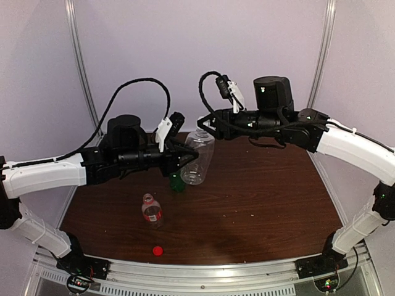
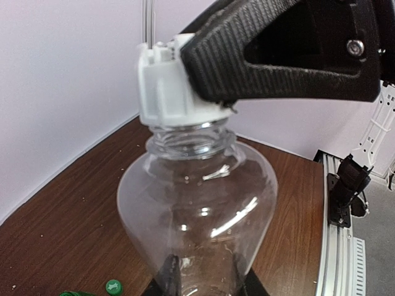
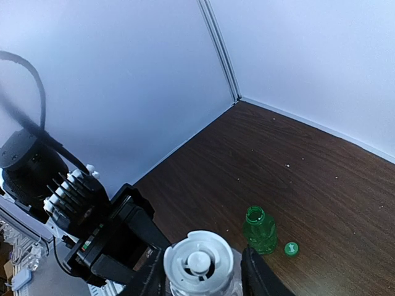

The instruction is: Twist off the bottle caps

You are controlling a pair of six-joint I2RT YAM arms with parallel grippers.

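My left gripper (image 1: pixel 187 158) is shut on the larger clear ribbed bottle (image 1: pixel 197 159) and holds it upright above the table; its fingers (image 2: pixel 168 275) press on the bottle's body (image 2: pixel 197 209). My right gripper (image 1: pixel 204 125) is shut on that bottle's white-grey cap (image 3: pixel 199 262), one finger on each side. In the left wrist view the cap (image 2: pixel 166 92) sits on the neck with threads showing beneath. The slim green bottle (image 3: pixel 259 229) stands open, with its green cap (image 3: pixel 291 248) beside it. The short red-label bottle (image 1: pixel 151 209) stands open, and the red cap (image 1: pixel 158 250) lies nearer the front.
The green bottle (image 1: pixel 177 183) stands just below and behind the held bottle. The brown table (image 1: pixel 265 197) is walled by white panels at the back and sides, with a metal rail (image 1: pixel 203 271) along the front edge.
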